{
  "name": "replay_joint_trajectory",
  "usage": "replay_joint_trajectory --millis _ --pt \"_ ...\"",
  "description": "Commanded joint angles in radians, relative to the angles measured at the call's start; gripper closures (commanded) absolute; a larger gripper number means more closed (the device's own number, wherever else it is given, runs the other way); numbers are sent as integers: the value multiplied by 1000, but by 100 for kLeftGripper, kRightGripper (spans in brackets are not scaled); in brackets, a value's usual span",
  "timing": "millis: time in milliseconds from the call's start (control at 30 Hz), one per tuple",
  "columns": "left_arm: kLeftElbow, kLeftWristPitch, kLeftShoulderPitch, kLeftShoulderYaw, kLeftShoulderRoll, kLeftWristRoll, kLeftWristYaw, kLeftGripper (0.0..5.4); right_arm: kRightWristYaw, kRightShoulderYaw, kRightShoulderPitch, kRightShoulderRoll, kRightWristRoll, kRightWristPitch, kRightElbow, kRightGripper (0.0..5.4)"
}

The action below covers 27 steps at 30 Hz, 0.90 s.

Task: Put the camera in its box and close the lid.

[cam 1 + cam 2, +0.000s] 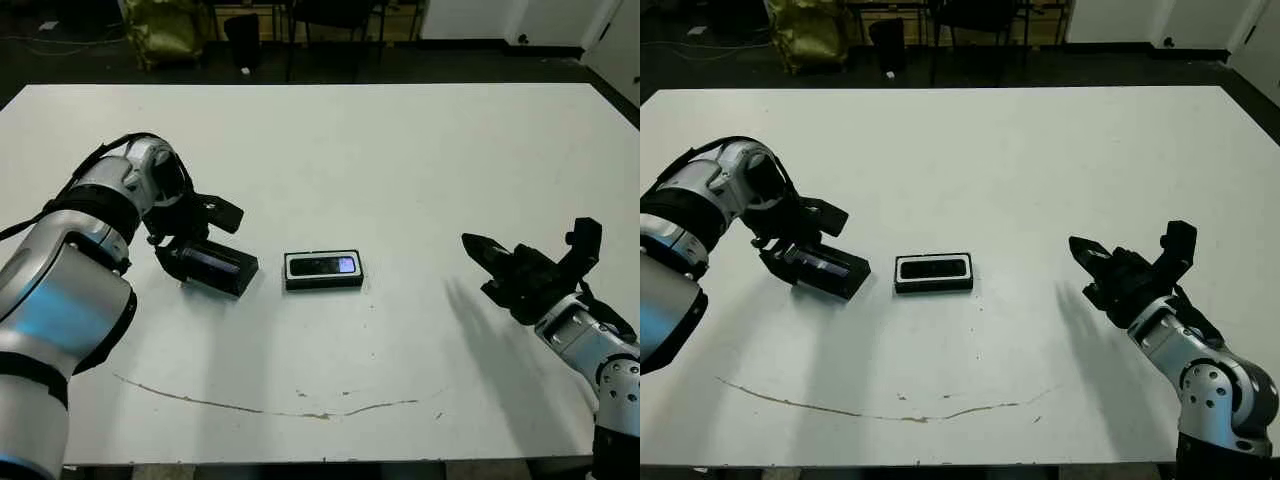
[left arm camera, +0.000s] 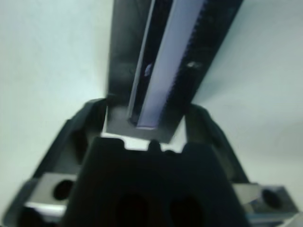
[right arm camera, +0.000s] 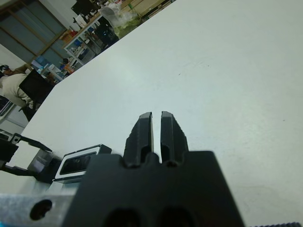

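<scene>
Camera (image 1: 323, 265) lies in box (image 1: 323, 283), long axis L-R across table.

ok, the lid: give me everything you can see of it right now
The lid is a shallow black rectangular cover with a glossy purplish strip along its middle; it looks like matte plastic or card. It sits tilted, lower edge at or near the white table, just left of the box and apart from it. The left gripper is shut on one end; the left wrist view shows the lid held between its fingers. Nothing else touches it.
</scene>
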Motion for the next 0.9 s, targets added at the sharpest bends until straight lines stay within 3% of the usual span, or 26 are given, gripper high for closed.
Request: replay_joint_trajectory --millis 33,100,333,567,700,900 --pt "25 -17 111 -22 -24 20 -5 296 -9 -2 19 10 -4 2 0 540" --pt "13 -40 108 -24 -18 21 -17 318 4 2 23 8 -13 -10 6 540" --pt "-76 -81 92 -3 17 -17 -99 319 37 17 28 13 -30 -37 24 540" --pt "-216 -31 106 73 79 -169 -214 319 68 42 24 21 -68 -70 59 540" --pt "-326 150 167 215 126 -319 -200 319 125 56 24 18 -83 -103 96 540" --pt "-599 441 296 355 204 -425 -102 319 197 75 16 34 -106 -154 183 540"
